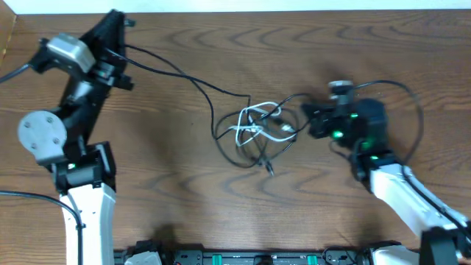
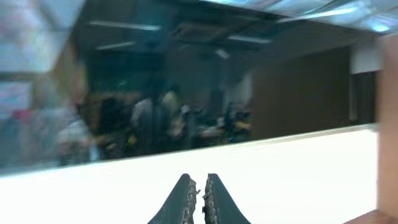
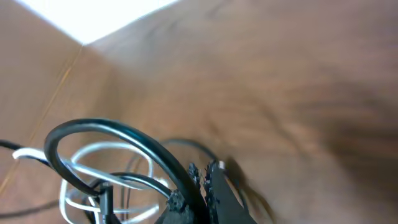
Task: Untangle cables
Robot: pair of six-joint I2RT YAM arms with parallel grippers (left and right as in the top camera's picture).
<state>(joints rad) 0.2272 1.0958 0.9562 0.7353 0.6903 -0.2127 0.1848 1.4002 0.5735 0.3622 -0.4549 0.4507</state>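
Observation:
The black cord (image 1: 184, 76) and the white cord (image 1: 246, 131) lie knotted together at mid-table. Two black strands rise from the tangle to my raised left gripper (image 1: 116, 18) at the far left. Its jaws are shut in the left wrist view (image 2: 199, 180), aimed off the table, and no cord shows at their tips. My right gripper (image 1: 309, 121) sits at the tangle's right side. In the right wrist view it (image 3: 202, 169) is shut, with a loop of the black cord (image 3: 124, 132) running into its jaws. White cord loops (image 3: 93, 152) lie just behind.
The wooden table (image 1: 221, 206) stretches around the tangle. A thicker black wire (image 1: 412, 110) arcs beside the right arm. The table's far edge (image 1: 294, 9) borders a white surface. Equipment (image 1: 243, 258) lines the front edge.

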